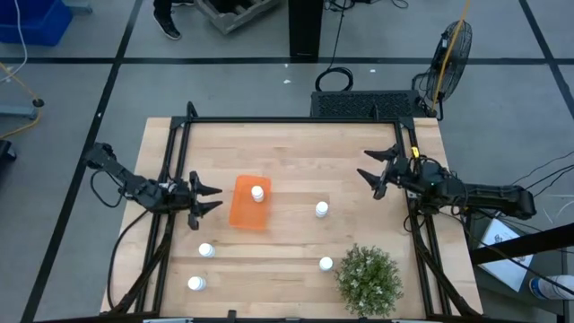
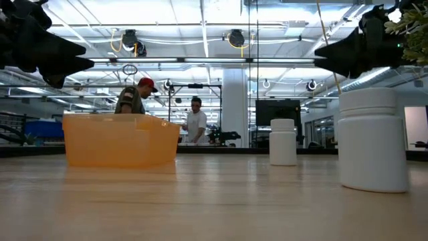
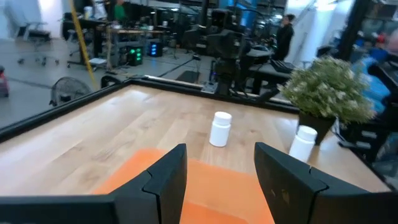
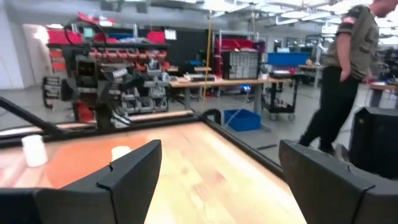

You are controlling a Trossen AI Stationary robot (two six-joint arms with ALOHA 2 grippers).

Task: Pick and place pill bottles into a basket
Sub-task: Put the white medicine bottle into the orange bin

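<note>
The orange basket (image 1: 250, 205) stands on the table left of centre, and one white pill bottle (image 1: 257, 193) stands upright in it. Two more pill bottles (image 1: 322, 209) (image 1: 326, 264) stand on their bases on the wood right of the basket, and two (image 1: 206, 250) (image 1: 196, 283) near the front left. My left gripper (image 1: 215, 197) hovers open just left of the basket, pointing level over it (image 3: 221, 155). My right gripper (image 1: 366, 163) hangs open at the far right, nothing between its fingers (image 4: 219, 149).
A green bushy plant (image 1: 369, 280) stands at the front right, close to one bottle. A black frame (image 1: 296, 119) runs along the table's edges. Bare wood lies between the basket and my right gripper. People stand in the room beyond the table (image 4: 348, 68).
</note>
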